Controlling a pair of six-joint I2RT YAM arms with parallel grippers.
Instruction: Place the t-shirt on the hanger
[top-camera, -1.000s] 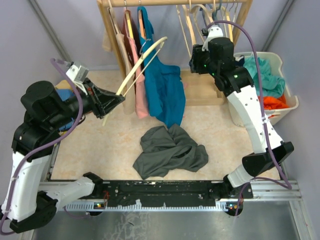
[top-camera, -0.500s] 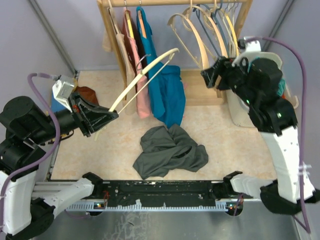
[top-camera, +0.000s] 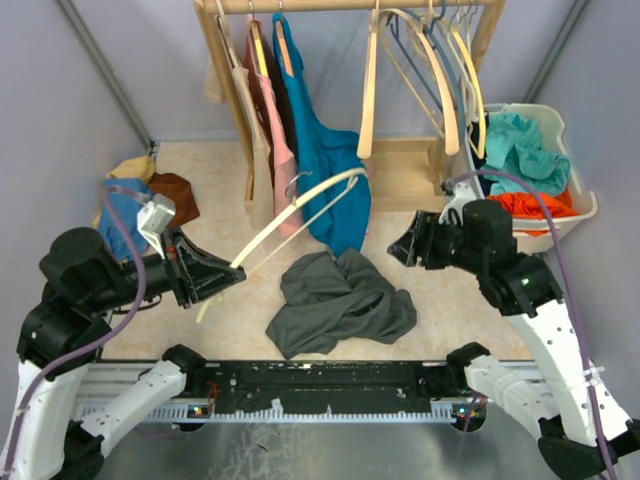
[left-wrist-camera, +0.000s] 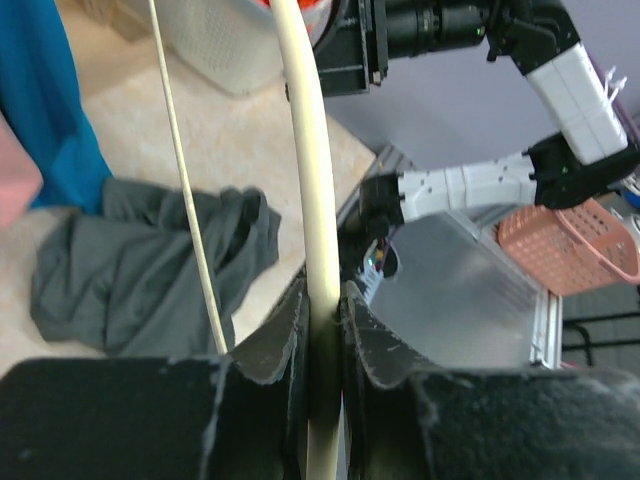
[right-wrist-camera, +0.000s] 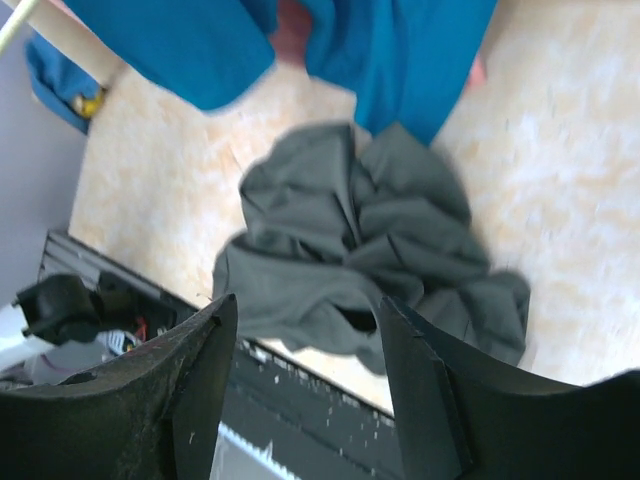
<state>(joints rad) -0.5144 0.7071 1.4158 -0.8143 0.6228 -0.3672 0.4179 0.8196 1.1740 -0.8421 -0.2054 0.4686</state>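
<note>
Brings the right gripper (top-camera: 405, 247) down from the far rail (top-camera: 330, 6) to hover over the desk (top-camera: 440, 300), spread wide and empty, and drops the hanger (top-camera: 300, 205) lower, pinched by one wooden end in the left gripper (top-camera: 232, 272). Places the t-shirt (top-camera: 340, 300) crumpled at mid-desk toward the near edge, just left of and nearer than the right gripper, so probably closer to that free gripper than to the left one. Lays the hanger's long axis near-left to far-right, slanting above the shirt's far-left edge.
</note>
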